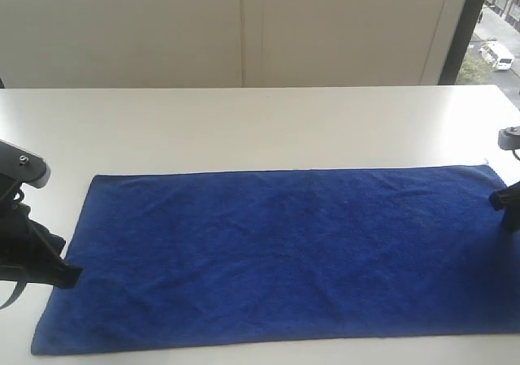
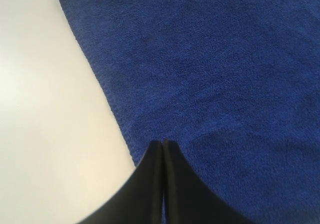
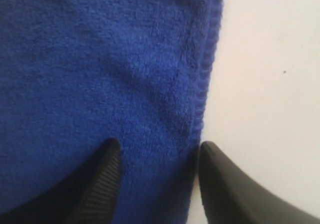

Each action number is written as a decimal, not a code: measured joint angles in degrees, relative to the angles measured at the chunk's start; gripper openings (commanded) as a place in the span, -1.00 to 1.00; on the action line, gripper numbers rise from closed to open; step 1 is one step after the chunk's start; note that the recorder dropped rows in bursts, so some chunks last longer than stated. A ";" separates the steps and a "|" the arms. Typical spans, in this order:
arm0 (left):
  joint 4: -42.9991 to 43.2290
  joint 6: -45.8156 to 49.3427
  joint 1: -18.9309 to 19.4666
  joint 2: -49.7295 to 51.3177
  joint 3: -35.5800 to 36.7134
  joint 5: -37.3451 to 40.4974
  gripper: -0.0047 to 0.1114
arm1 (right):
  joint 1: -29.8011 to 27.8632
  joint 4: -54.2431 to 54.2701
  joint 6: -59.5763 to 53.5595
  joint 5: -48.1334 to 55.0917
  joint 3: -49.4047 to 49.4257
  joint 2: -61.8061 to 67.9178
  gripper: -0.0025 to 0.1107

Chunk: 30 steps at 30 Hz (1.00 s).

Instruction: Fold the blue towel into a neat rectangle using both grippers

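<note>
The blue towel lies spread flat as a long rectangle on the white table. My left gripper is at the towel's left short edge. In the left wrist view it is shut, its tips pressed together over the towel's hem with no cloth showing between them. My right gripper is at the right short edge. It is open and straddles the hem of the towel: the ribbed finger is on the cloth and the other finger is over bare table.
A pale panelled wall stands behind the table. A window strip at the far right shows a street. The towel's near long edge runs close to the table's front edge.
</note>
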 measured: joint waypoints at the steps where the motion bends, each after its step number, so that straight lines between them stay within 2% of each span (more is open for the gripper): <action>1: 0.00 0.00 0.00 0.00 0.00 0.00 -0.92 | -0.11 0.42 0.00 0.22 0.00 0.14 -0.33; 9: 0.00 0.00 0.00 0.00 0.00 0.00 -0.92 | -0.33 1.35 0.00 0.49 -0.35 0.38 -0.58; 21: 0.00 0.00 0.00 0.00 0.00 0.00 -0.92 | -0.33 3.97 -0.79 1.79 0.01 -1.28 -0.75; 26: 0.00 0.00 0.00 0.00 0.00 0.00 -0.92 | 1.90 4.73 -1.05 2.27 0.01 -3.59 -0.78; 30: 0.00 0.00 0.00 0.00 0.00 0.00 -0.92 | 6.11 5.45 -1.17 2.98 0.01 -4.03 -0.78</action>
